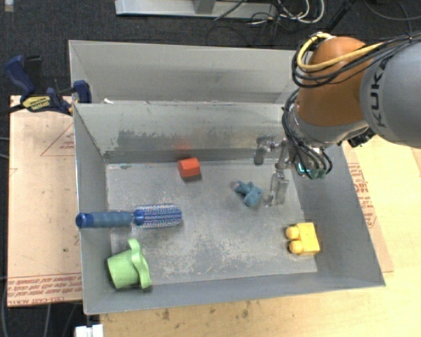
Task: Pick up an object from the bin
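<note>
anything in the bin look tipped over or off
The green cup in the bin's near left corner seems to lie on its side rather than upright. The blue brush, red block, yellow block and the small blue thing beside the gripper lie apart from one another, with nothing visibly spilled or broken.

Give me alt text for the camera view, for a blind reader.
A robot gripper hangs low in a grey bin, beside a small blue object. Around lie a red block, blue brush, green cup and yellow brick.
</note>
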Robot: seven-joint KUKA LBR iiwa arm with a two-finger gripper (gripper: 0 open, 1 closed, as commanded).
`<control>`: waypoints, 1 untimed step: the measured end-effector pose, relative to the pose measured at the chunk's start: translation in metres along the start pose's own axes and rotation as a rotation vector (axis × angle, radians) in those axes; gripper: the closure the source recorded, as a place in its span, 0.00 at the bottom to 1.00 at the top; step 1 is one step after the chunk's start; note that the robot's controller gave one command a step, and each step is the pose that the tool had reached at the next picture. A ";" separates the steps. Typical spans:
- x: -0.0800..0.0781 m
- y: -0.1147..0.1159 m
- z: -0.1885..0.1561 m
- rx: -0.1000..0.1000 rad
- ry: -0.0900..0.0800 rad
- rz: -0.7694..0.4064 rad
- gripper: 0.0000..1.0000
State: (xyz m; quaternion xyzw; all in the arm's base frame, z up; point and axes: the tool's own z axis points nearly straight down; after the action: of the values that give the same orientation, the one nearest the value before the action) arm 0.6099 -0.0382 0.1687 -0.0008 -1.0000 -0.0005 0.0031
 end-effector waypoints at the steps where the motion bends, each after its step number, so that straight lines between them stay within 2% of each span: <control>1: 0.012 -0.032 0.103 0.000 0.000 -0.009 0.00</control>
State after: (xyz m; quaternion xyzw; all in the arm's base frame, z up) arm 0.5969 -0.0697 0.0659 0.0039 -1.0000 -0.0005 0.0032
